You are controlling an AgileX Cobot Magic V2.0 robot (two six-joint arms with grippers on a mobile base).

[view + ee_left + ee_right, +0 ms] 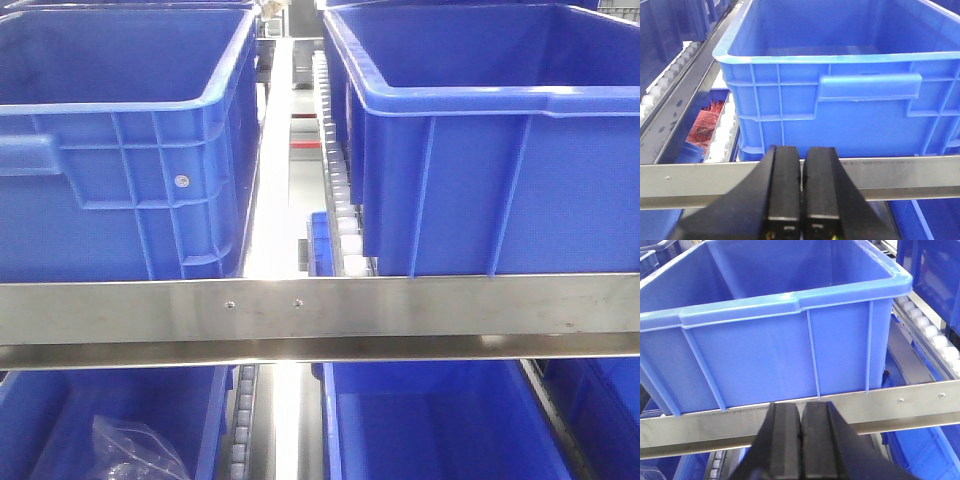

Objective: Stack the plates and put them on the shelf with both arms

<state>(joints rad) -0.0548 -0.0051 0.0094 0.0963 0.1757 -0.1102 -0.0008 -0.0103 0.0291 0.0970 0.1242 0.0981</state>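
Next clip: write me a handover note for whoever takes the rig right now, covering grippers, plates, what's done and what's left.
Left gripper: jaws shut, nothing between them, facing a blue bin behind the steel rail.
Right gripper: jaws shut, empty, facing another blue bin on the same rack.
Plates: none visible in any view; the upper bins look empty as far as their insides show. A lower bin holds a clear plastic bag.
Done: nothing that the pictures can confirm.
Left: find both plates, stack them, and place the stack on the shelf with both arms.
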